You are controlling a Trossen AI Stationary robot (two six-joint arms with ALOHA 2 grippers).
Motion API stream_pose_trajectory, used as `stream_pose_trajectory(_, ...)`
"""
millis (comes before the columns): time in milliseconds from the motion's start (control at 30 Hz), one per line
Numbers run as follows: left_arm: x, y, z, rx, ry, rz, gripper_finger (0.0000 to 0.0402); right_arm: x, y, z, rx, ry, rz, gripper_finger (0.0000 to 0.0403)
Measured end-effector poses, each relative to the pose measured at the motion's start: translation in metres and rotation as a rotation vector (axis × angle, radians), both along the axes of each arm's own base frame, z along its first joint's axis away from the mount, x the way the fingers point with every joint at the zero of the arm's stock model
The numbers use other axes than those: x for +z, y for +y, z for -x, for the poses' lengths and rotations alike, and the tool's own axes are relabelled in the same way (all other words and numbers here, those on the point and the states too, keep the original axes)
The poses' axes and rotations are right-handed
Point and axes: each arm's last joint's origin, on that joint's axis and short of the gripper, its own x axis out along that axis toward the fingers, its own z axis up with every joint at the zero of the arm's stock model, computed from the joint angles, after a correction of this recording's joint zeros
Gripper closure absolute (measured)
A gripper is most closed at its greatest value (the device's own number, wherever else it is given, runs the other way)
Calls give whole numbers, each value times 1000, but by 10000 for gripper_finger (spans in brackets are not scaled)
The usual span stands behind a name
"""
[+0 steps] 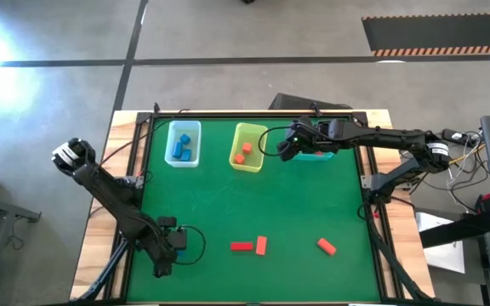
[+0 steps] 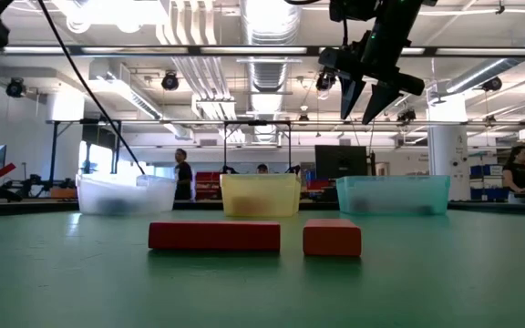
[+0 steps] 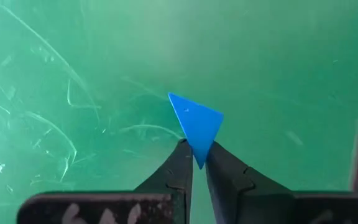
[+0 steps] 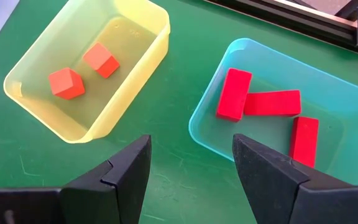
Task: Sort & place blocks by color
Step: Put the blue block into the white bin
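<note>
1. Left gripper (image 1: pixel 177 252) low at the near-left of the green table (image 1: pixel 253 208), fingers (image 3: pixel 182 165) pinched on a corner of a blue block (image 3: pixel 196 124), held just above the mat.
2. Clear-bluish bin (image 1: pixel 183 144) at the far left of the row, several blue blocks (image 1: pixel 182 149) inside.
3. Yellow bin (image 1: pixel 247 147) next to the right, holding two orange cubes (image 4: pixel 82 71) that lie close together near one end.
4. Red bar (image 1: pixel 242 246) on the mat near the front edge, about centre; an orange bar (image 1: pixel 261 246) just beside it on the right, standing crosswise to it, a slim gap between the two.
5. Right gripper (image 1: pixel 285 146) raised over the far side, between the yellow bin and the teal bin (image 4: pixel 210 112), fingers (image 4: pixel 126 171) half open with nothing between them.
6. Teal bin at the far right of the row, three red bars (image 4: pixel 266 106) inside: two touching at an angle, the third right by the end of the middle one.
7. Another orange block (image 1: pixel 327 246) alone on the mat at the near right, well apart from the pair at centre.
</note>
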Motion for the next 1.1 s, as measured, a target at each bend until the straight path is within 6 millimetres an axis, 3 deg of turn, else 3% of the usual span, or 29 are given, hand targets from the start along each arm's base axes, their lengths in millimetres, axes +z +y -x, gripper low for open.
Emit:
stream_pose_trajectory(300,32,22,2,69,-94,58,382,0,0,0,0,0,0,188)
stream_pose_trajectory(467,58,47,-2,158,-187,59,381,0,0,0,0,-1,0,188)
stream_pose_trajectory(833,89,147,7,494,-295,-38,380,0,0,0,1,-1,-3,188)
stream_pose_trajectory(1100,98,220,12,748,-323,-212,393,0,0,0,2,-2,-4,188)
